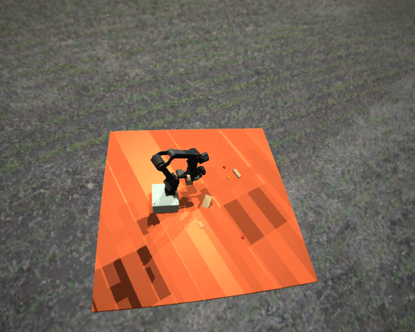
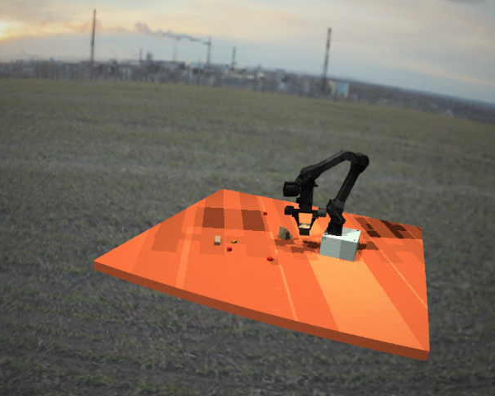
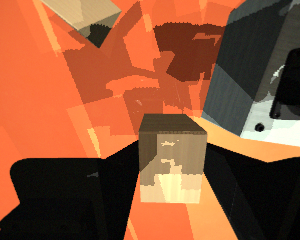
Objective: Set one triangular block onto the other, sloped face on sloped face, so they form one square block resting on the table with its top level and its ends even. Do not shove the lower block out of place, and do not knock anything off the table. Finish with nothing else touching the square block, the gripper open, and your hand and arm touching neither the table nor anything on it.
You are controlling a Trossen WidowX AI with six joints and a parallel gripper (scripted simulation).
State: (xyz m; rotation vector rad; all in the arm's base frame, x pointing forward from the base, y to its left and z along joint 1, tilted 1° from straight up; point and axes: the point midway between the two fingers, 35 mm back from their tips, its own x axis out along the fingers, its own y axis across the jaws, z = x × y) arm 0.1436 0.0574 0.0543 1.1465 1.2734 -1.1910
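Note:
One tan triangular block [image 1: 207, 201] [image 2: 284, 233] [image 3: 87, 16] rests on the table, with a sloped side showing in the exterior view. My gripper [image 1: 189, 180] [image 2: 304, 228] [image 3: 167, 144] is shut on the other tan block [image 3: 171, 155], whose end and one face show between the dark fingers. The gripper points down and holds it above the table, between the resting block and the robot base. The two blocks are apart. The held block's sloped face cannot be made out clearly.
The pale robot base [image 1: 164, 204] [image 2: 339, 246] [image 3: 235, 85] stands close to the held block. A tan plank [image 1: 236, 173] [image 2: 217, 240], a yellow piece [image 1: 229, 177] [image 2: 233, 241] and a red piece [image 1: 224, 167] [image 2: 229, 248] lie farther out. A small tan piece [image 1: 200, 224] lies beyond the resting block.

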